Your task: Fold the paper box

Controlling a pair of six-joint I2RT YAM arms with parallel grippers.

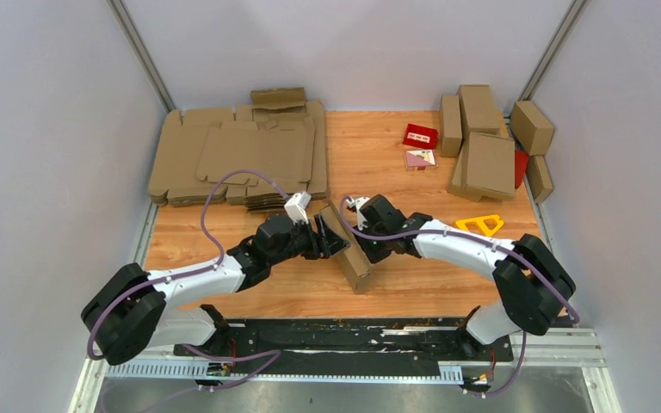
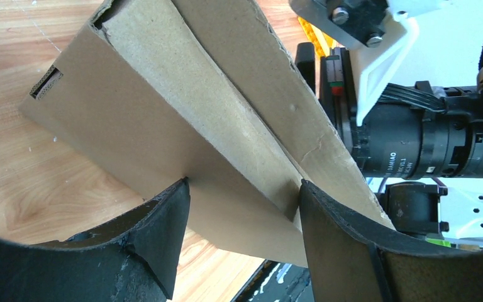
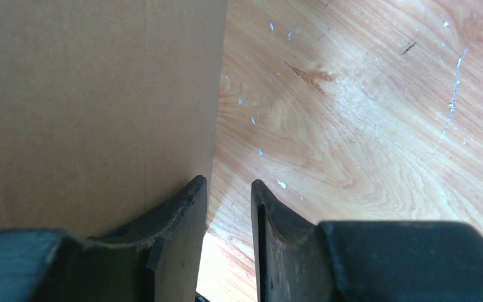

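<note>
Plain brown corrugated box (image 1: 353, 258), unprinted, folded to a narrow slab with 1 panel gaping. Standing on edge on tabletop (image 1: 413, 181), just near-right of stack (image 1: 241, 151). Only legible writing: "DAMIAO" on motor (image 2: 409, 151). Long axis slanting from end nearest stack toward near right. Left gripper (image 2: 244, 184) spread wide, fingertips against stack-facing side. Right gripper (image 3: 229, 184) at side away from stack, narrowly parted, nothing pinched.
</note>
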